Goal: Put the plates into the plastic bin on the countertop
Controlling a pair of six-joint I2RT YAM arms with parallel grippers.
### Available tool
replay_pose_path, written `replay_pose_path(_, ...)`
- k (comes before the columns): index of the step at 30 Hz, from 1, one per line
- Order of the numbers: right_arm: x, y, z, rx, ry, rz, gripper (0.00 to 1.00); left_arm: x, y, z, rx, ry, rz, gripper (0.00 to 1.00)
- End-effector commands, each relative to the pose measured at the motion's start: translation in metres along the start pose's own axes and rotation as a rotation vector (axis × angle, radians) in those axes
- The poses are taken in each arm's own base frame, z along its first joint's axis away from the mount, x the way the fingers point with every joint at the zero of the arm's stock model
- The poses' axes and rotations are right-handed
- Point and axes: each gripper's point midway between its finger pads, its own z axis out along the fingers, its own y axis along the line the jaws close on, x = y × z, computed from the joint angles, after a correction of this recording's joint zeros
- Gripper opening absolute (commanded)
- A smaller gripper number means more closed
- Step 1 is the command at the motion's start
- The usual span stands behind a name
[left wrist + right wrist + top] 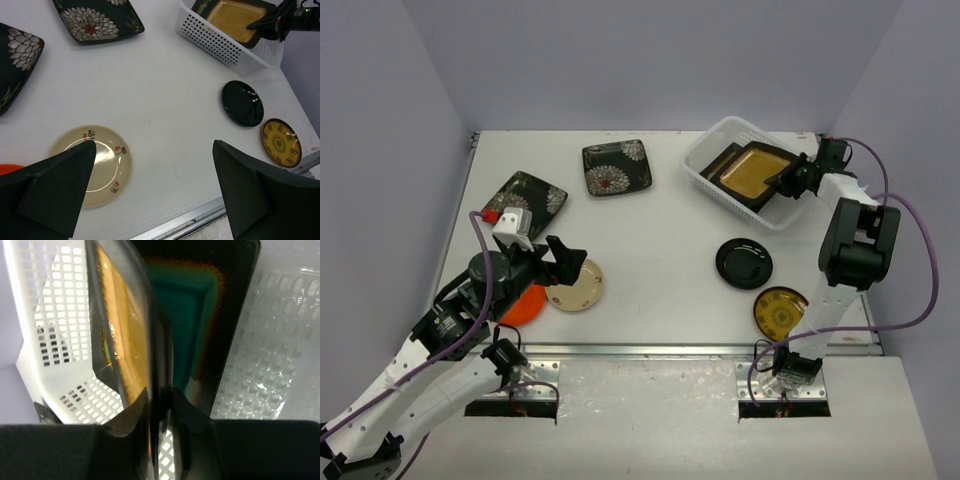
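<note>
Bench (670, 240): white, with six plates lying loose on it and a bin at its far right corner.
Bin (720, 128): white with slotted walls, set at an angle to the bench edges. You have two square plates in it.
Amber plate (752, 170): in the bin, on top and tilted, with its right rim between the fingers of your right claw.
Teal plate (192, 315): in the bin, partly under the amber plate. Your right wrist view shows its green centre.
Right claw (788, 180): at the bin's right side and narrow, one finger on each face of the amber plate's rim. You cannot tell from the pictures whether it is gripping.
Left claw (568, 262): wide and holding nothing, hanging above the near left part of the bench, just over the cream plate.
Cream plate (578, 285): round, near the front edge, left of centre.
Orange plate (525, 303): touching or just beside the cream plate on its left, mostly hidden under your left arm.
Left floral plate (525, 197): square, by the left edge.
Far floral plate (617, 166): square, near the far edge at its middle.
Black plate (744, 263): round, on the right half, between the bin and the front edge.
Yellow plate (780, 311): round with a dark rim, near the front right corner, just beside the right arm.
</note>
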Motion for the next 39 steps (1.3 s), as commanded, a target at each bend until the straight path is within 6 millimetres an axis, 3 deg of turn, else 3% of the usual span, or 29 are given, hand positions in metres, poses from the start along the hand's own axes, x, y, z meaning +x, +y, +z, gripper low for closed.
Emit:
replay_pose_path(1, -0.024, 0.037, -0.007, -0.094, -0.044, -0.006, 0.43, -0.009, -0.008, 0.002, 0.035, -0.032, 0.006, 1.0)
replay_pose_path(2, -0.023, 0.036, -0.006, -0.09, -0.04, -0.003, 0.45, -0.009, -0.008, 0.002, 0.035, -0.031, 0.006, 1.0)
replay_pose_path(4, -0.021, 0.031, -0.005, -0.072, -0.03, 0.001, 0.69, -0.01, -0.008, 0.001, 0.035, -0.035, 0.005, 1.0)
replay_pose_path(6, -0.019, 0.03, -0.006, -0.066, -0.023, -0.002, 0.8, -0.01, -0.008, 0.001, 0.036, -0.037, 0.005, 1.0)
replay_pose_path(9, -0.017, 0.033, -0.012, -0.069, -0.022, -0.014, 0.88, -0.009, -0.009, 0.003, 0.038, -0.031, 0.008, 1.0)
replay_pose_path(10, -0.016, 0.037, -0.019, -0.071, -0.026, -0.023, 0.99, -0.008, -0.009, 0.003, 0.035, -0.026, 0.009, 1.0)
replay_pose_path(16, -0.014, 0.058, -0.056, -0.108, -0.067, -0.075, 0.99, -0.006, -0.006, 0.007, 0.014, -0.012, 0.015, 1.0)
replay_pose_path(21, -0.013, 0.086, -0.086, -0.194, -0.078, -0.128, 0.99, -0.006, -0.003, 0.007, -0.008, -0.012, 0.014, 1.0)
replay_pose_path(26, -0.014, 0.085, -0.082, -0.145, -0.009, -0.142, 0.99, -0.006, -0.001, 0.008, -0.017, -0.011, 0.01, 1.0)
replay_pose_path(28, -0.003, 0.087, -0.086, -0.117, 0.014, -0.16, 0.99, -0.007, 0.0, 0.007, -0.023, -0.016, 0.004, 1.0)
replay_pose_path(33, 0.05, 0.145, -0.135, -0.17, -0.025, -0.425, 0.99, -0.008, 0.017, 0.015, -0.16, -0.001, -0.029, 1.0)
replay_pose_path(35, 0.092, 0.173, -0.164, -0.204, -0.054, -0.59, 0.99, -0.007, 0.016, 0.024, -0.195, 0.017, -0.089, 1.0)
replay_pose_path(39, 0.182, 0.171, -0.196, -0.469, 0.063, -0.633, 0.99, 0.003, 0.017, 0.059, -0.278, 0.083, -0.148, 1.0)
